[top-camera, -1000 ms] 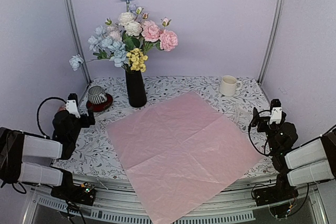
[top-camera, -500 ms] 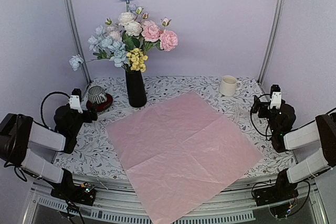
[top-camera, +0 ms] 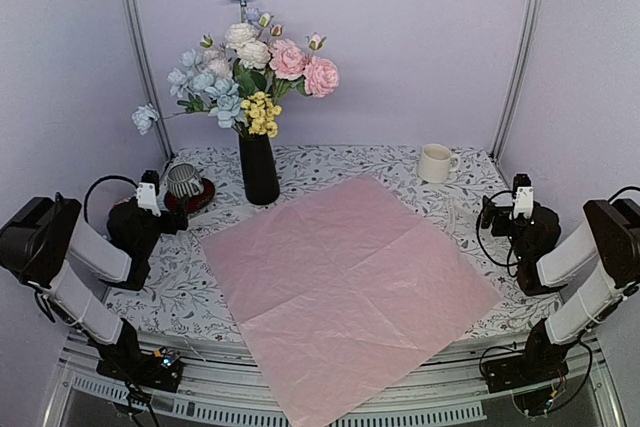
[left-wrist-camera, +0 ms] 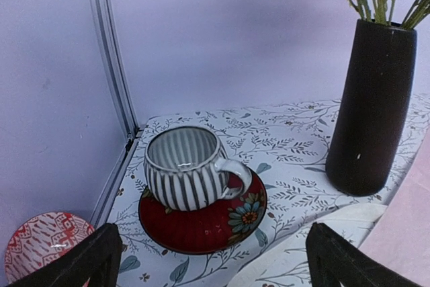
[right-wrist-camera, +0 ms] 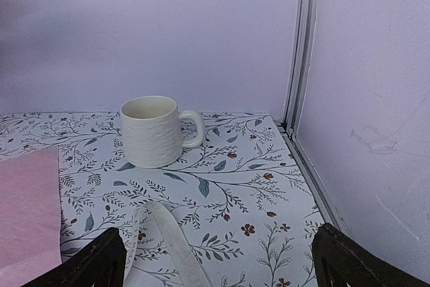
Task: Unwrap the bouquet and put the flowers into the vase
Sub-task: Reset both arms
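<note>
Striped cup point(left-wrist-camera: 185, 169) on red saucer point(left-wrist-camera: 201, 225) near vase point(left-wrist-camera: 373, 105)

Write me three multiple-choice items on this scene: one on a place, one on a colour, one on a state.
1. The flowers stand:
A) in a glass jar
B) in a wooden box
C) in the black vase

2. The paper spread on the table is:
A) green
B) pink
C) yellow

3. The left pincer and right pincer are:
A) open and empty
B) shut on a spoon
C) shut on a pen

Answers:
1 C, the stems drop into the vase's mouth.
2 B, the top view shows a pink sheet.
3 A, each wrist view shows the jaws wide apart with nothing between them.
</note>
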### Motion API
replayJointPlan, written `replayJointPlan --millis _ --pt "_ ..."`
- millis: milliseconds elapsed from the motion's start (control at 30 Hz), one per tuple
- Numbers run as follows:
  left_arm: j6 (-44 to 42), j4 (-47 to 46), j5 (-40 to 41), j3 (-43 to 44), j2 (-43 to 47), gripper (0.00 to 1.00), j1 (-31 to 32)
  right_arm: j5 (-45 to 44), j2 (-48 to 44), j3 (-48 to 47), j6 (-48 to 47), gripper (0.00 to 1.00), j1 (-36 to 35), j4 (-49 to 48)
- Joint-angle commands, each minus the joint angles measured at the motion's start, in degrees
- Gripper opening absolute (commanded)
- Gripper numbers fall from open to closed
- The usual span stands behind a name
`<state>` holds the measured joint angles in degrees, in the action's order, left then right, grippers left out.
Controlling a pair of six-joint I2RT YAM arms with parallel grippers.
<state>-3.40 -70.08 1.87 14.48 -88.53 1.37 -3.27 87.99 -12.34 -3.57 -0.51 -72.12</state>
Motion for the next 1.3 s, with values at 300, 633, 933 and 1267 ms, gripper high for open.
replayJointPlan --millis 300,633,933,1267 --pt "-0.03 -3.72 -0.03 -0.26 -0.06 0.98 -0.40 2.04 0.08 -0.49 0.63 0.99 0.14 -3.95" --pt "-0.03 -3.74 -0.03 -0.25 -0.06 0.98 -0.40 2.12 0.18 -0.63 0.59 0.99 0.10 -3.83" --pt "-0.11 -3.74 0.13 -0.24 -0.06 0.98 -0.35 2.12 0.17 -0.58 0.58 0.99 0.11 -3.84" --pt "-0.13 -3.83 0.50 -0.33 -0.06 0.98 -0.14 2.04 0.18 -0.58 0.59 0.99 0.16 -3.85"
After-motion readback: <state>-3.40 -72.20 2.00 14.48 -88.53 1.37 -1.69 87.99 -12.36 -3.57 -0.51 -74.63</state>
